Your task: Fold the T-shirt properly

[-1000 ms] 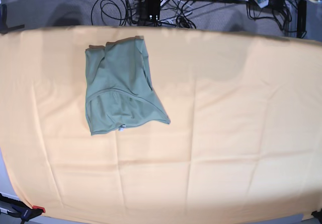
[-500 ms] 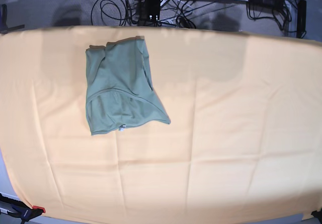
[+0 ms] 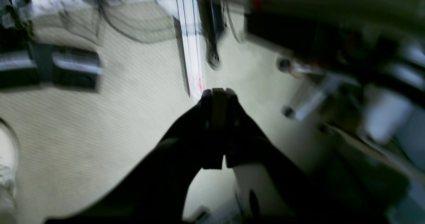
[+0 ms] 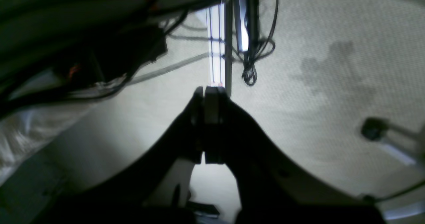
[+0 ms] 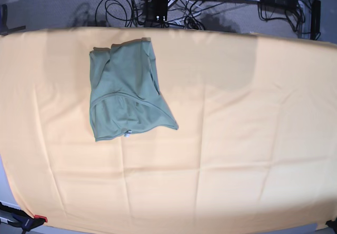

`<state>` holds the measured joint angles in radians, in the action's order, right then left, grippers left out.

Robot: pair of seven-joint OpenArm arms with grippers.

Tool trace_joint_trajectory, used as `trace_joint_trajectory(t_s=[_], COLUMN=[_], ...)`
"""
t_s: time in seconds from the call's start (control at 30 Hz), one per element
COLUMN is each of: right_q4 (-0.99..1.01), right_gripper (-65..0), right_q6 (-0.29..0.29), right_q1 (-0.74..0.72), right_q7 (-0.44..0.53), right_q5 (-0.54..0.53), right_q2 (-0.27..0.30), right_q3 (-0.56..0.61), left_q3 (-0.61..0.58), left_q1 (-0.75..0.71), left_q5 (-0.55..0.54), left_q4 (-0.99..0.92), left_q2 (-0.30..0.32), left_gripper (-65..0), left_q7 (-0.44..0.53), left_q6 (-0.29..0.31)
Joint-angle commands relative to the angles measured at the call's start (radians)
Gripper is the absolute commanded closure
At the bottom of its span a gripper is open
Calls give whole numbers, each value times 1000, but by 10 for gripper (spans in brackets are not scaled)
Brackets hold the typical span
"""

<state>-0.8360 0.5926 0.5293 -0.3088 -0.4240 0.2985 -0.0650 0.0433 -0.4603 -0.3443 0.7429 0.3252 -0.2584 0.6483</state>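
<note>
The T-shirt (image 5: 126, 92) lay folded into a rough rectangle on the yellow-orange cloth (image 5: 237, 139) covering the bench, toward the far left in the base view, with one corner trailing out at its lower right. Neither gripper was near it. The left gripper (image 3: 217, 93) had its jaws pressed together on nothing, over pale carpet (image 3: 83, 127). The right gripper (image 4: 211, 89) was likewise closed and empty, above the floor near a tangle of cables (image 4: 252, 51).

No readable text, label, brand, number or sign shows in any view.
</note>
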Motion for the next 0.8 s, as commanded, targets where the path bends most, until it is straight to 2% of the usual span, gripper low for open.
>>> trace_joint_trajectory(t_s=[0.0,0.07,0.1,0.23,0.27,0.33,0.53,0.77], right_q4=[19,69,89,154,171,201,216,212], right_gripper=[0,0,0,0,0,0,0,0], right_q6=[-24,-106,-146,-308,-334,-351,-346,-370], right_q1=[-16,-64,-83,-132,-142,-156,-161,-158], right_q7=[37,114,154,260,269,272,280,280], right_q5=[18,68,91,172,171,171,170,171], right_q2=[11,11,9,-16,-22,-32,-38,-38], right_q3=[15,50,69,149,174,230,383,395], left_q3=[1,0,1,1,1,1,1,1], left_q1=[31,98,125,164,160,154,151,154], left_q5=[39,155,208,343,356,358,351,325], left_q4=[-28,-92,-118,-184,-188,-188,-188,-188], left_q2=[1,-23,-37,-109,-129,-169,-255,-295], left_gripper=[0,0,0,0,0,0,0,0], left_q7=[42,105,133,255,274,285,284,277], left_q6=[9,-4,-40,-277,-325,-378,-418,-417])
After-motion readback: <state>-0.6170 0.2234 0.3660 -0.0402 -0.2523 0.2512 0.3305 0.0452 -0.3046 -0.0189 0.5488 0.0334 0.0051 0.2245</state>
